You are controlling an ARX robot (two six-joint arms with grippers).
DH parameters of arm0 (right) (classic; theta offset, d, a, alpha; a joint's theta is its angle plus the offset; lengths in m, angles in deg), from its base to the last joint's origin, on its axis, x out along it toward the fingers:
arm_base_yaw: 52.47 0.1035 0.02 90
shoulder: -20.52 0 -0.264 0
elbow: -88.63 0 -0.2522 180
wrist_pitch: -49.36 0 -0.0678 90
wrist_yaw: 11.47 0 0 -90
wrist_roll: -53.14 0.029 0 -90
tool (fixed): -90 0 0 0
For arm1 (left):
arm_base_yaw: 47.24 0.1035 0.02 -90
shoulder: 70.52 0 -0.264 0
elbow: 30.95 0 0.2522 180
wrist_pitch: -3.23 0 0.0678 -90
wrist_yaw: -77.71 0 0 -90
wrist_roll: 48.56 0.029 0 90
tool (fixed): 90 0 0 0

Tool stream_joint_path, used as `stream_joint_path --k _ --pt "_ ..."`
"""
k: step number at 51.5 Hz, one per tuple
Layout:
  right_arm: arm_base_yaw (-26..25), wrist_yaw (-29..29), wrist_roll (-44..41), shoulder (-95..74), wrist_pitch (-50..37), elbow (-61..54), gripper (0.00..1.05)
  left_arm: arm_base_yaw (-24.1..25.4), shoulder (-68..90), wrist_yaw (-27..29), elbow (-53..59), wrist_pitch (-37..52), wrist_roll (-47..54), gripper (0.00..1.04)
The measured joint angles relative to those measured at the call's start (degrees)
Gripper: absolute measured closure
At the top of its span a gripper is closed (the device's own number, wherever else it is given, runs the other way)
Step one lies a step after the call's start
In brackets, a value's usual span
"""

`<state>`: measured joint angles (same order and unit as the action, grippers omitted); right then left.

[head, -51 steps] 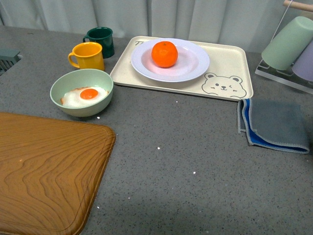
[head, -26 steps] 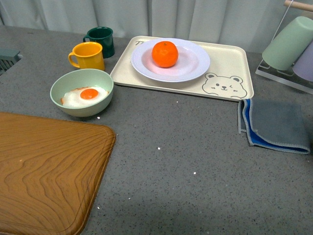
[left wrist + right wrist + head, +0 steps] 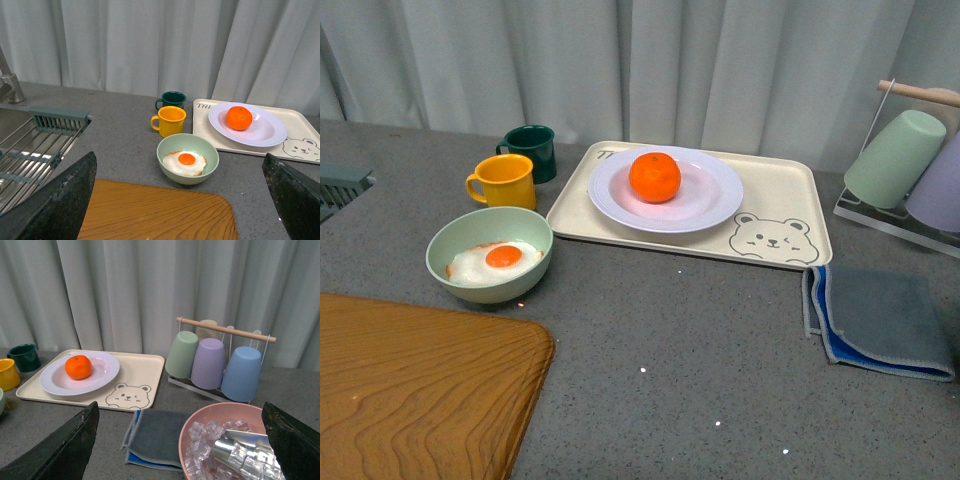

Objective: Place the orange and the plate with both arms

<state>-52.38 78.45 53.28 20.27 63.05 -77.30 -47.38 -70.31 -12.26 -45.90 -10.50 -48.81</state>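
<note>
Front view, reading left to right with the cream bear tray as landmark: a wooden board lies near and far to the tray's left, then a pale green bowl holding a fried egg, with a yellow mug and a dark green mug just off the tray's left edge. On the tray's left half sits the plate, and the orange rests near the plate's middle, so fruit and plate look already set where they belong, judged from the task. Right of the tray lies a folded grey-blue cloth, and behind it a rack of upturned cups.

Neither arm shows in this view. In each wrist view, both the left gripper and the right gripper show their fingers spread wide at the frame edges, holding nothing. Both stand well back from the tray, apart from the orange and plate.
</note>
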Motion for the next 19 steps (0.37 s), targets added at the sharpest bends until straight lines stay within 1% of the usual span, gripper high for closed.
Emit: stream_joint_path --k 19 --pt "0.0 0.0 0.0 0.0 0.0 0.0 0.10 0.0 0.0 0.0 0.0 0.0 0.0 0.07"
